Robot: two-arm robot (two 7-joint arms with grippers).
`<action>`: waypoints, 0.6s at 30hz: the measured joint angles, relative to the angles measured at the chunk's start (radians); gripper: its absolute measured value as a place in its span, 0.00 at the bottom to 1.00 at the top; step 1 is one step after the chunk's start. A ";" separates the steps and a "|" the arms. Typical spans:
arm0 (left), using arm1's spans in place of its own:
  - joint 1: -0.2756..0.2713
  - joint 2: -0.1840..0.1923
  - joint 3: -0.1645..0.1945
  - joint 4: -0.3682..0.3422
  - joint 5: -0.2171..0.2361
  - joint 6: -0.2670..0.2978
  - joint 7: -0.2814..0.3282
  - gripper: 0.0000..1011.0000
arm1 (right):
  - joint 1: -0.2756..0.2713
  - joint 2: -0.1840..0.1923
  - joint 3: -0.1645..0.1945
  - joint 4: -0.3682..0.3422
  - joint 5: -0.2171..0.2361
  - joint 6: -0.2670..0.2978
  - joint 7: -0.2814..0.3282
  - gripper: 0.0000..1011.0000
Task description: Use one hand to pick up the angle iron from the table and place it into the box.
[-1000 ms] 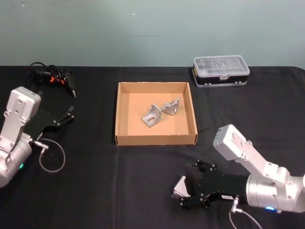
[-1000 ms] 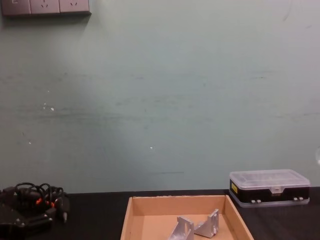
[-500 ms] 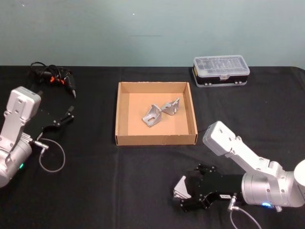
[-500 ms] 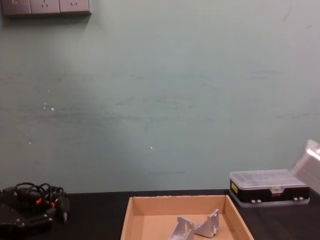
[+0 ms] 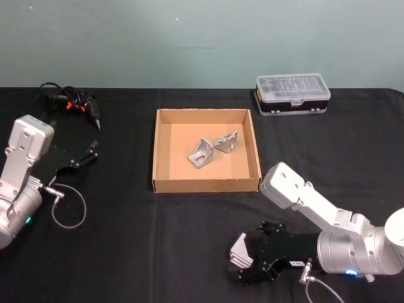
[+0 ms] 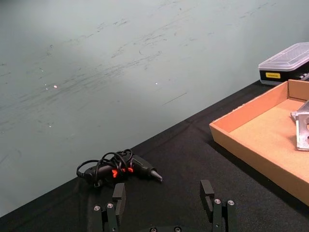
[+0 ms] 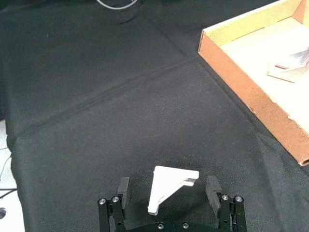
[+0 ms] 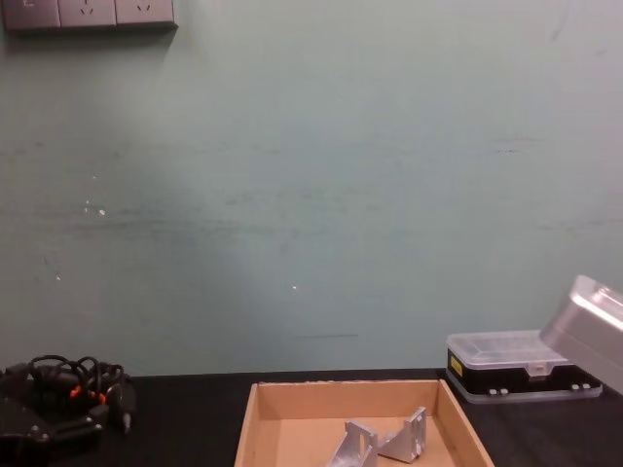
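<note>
Right tool (image 5: pixel 254 251): low over the near right part of the bench, fingers spread and released, gripping nothing. One finger stands on each side of the angle iron, with a gap on both sides.
Angle iron (image 5: pixel 239 250): pale grey bracket lying on the cloth between those fingers. It is outside the box and well to the near side of it.
Box (image 5: pixel 206 184): shallow tan cardboard, open-topped, at mid bench, far and slightly left of the right tool.
Pair of grey brackets (image 5: pixel 202 153): inside the box, close together around the middle of its floor.
In the way: the box's low near wall, with a stretch of bare cloth between it and the angle iron.
Left tool (image 6: pixel 162 193): at the left side of the bench, fingers apart and empty, well apart from the box.
Plastic case (image 5: pixel 292 93): clear lid on a black base, at the far right, beyond the box's far right corner.
Corded device (image 5: pixel 69 104): black with orange marks, its cable bundled, at the far left.
Wire loop (image 5: pixel 68 205): thin, lying on the cloth beside the left arm.
Bench (image 5: pixel 158 240): covered in black cloth, with a faint crease running across it ahead of the right tool.
Wall (image 5: pixel 202 38): pale green and scuffed, directly behind the bench.
Sockets (image 8: pixel 88 14): a grey row high on the wall at the left.
</note>
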 joint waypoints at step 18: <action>0.000 0.000 0.000 0.000 0.000 0.000 0.000 1.00 | -0.007 0.006 -0.002 -0.015 0.003 0.025 -0.002 0.99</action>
